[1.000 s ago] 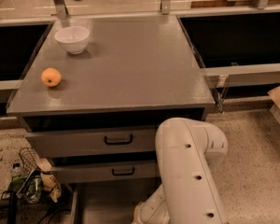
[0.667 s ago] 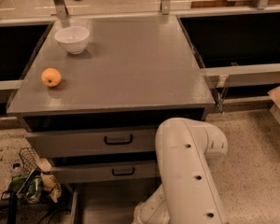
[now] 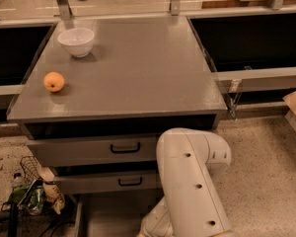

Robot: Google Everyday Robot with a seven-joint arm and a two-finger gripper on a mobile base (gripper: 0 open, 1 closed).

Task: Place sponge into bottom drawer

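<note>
We are holding our arm [image 3: 192, 181] bent over the open bottom drawer [image 3: 108, 216], our gripper hidden below it, so we cannot tell its state.

Gripper and sponge are hidden beyond the arm [image 3: 190, 181].

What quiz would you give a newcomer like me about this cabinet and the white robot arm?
1. True or false: the orange lies inside the white bowl.
2. Which drawer is pulled out far enough to show its floor? A the top one, B the middle one, C the bottom drawer.
3. Fill in: the gripper and the sponge are both ___ view, while the white arm bends down in front of the drawers.

Key: 1 false, the orange sits apart from the bowl on the countertop. 2 C. 3 out of.
</note>
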